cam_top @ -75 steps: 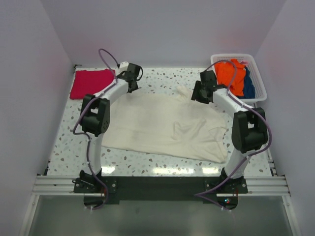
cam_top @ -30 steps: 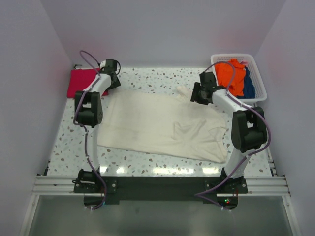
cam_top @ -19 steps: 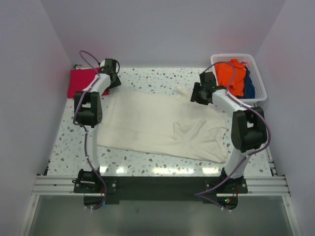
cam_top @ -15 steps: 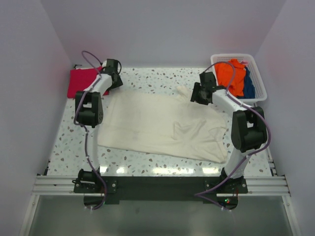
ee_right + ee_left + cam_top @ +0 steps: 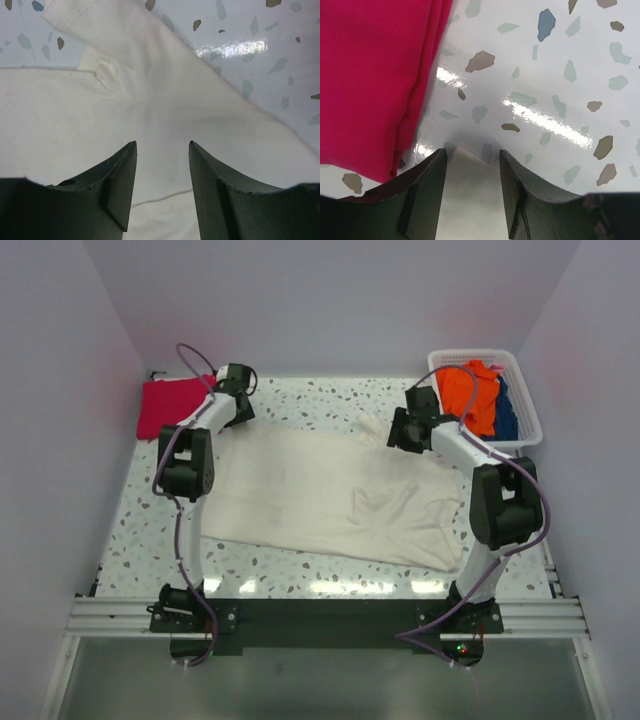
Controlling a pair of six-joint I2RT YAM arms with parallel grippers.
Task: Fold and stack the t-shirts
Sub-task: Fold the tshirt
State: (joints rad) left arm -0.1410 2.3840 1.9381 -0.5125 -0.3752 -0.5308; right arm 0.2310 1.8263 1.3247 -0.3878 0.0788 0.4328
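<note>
Two slim arms with white shells: left arm [image 5: 205, 420], right arm [image 5: 452, 445]. Bulky black housings at the joints. A thin purple-grey cable [image 5: 185, 348] loops along each arm. Black base plates [image 5: 190, 618] are bolted to a silver aluminium rail [image 5: 105, 618]. Left tool [image 5: 472, 155] and right tool [image 5: 162, 147] have matte black, wedge-shaped fingers with faintly scuffed edges.

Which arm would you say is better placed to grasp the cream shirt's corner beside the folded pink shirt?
Left. The left end effector, open, straddles that corner of the cream shirt, beside the pink shirt; the right end effector, open, sits over the sleeve at the opposite end.
</note>
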